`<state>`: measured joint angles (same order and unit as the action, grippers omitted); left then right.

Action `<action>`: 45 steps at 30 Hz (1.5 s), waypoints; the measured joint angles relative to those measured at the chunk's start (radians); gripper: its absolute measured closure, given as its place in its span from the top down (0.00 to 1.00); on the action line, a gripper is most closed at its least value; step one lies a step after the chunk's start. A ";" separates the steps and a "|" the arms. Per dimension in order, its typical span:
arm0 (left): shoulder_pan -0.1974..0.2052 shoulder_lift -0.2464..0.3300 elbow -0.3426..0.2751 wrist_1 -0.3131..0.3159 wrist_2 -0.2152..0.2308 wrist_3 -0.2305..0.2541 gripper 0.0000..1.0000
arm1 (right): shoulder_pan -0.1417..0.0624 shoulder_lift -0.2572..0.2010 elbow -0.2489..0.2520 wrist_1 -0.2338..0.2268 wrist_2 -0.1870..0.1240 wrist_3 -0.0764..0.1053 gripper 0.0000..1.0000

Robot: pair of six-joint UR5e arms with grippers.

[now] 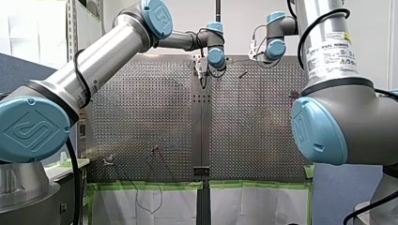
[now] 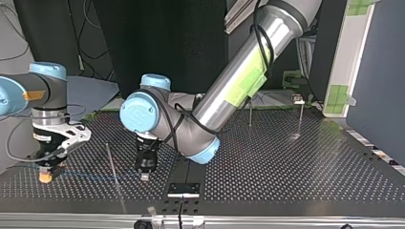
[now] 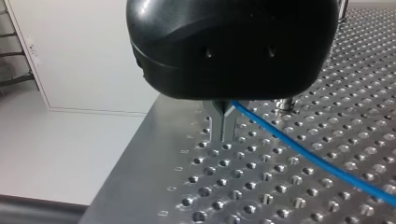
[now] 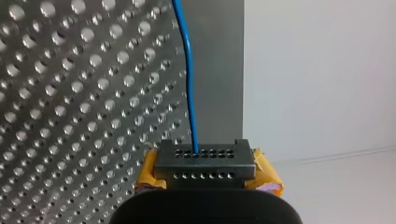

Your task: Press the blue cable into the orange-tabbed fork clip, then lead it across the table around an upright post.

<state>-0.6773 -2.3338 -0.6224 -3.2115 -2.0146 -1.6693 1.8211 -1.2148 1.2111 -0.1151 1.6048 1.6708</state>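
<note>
The thin blue cable [image 3: 303, 154] runs taut just above the perforated table [image 3: 243, 186], between my two grippers. My left gripper [image 3: 223, 135], black with narrow metal fingers, is shut on the cable's end near the table's edge; in the top view it [image 2: 144, 175] hangs close over the plate near the middle front. My right gripper [image 4: 204, 161], with yellow pads, is shut on the cable [image 4: 189, 84], which leads straight ahead from its grey tip block. It [image 2: 45, 177] stands at the top view's left. The cable [image 2: 95, 177] shows faintly between them. I cannot make out an orange-tabbed clip.
Two upright posts [image 2: 250, 114] [image 2: 300, 112] stand at the top view's far right, and a thin rod [image 2: 112, 164] rises between the grippers. A black bracket [image 2: 183, 188] sits at the plate's front seam. A metal stud [image 3: 285, 103] stands just behind the cable near my left gripper.
</note>
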 joint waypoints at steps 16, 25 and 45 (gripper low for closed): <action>0.018 -0.003 -0.101 0.083 0.029 -0.001 0.01 | -0.041 0.042 0.000 -0.008 -0.012 -0.003 0.00; 0.021 -0.037 -0.072 0.058 0.050 0.001 0.01 | -0.073 0.056 0.000 -0.009 -0.013 0.002 0.00; 0.029 -0.101 -0.095 0.074 0.066 -0.006 0.01 | -0.082 0.128 0.032 -0.010 -0.016 0.006 0.00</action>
<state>-0.6486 -2.4347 -0.7170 -3.1380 -1.9485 -1.6755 1.7391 -1.0873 1.2429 -0.1252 1.5891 1.6770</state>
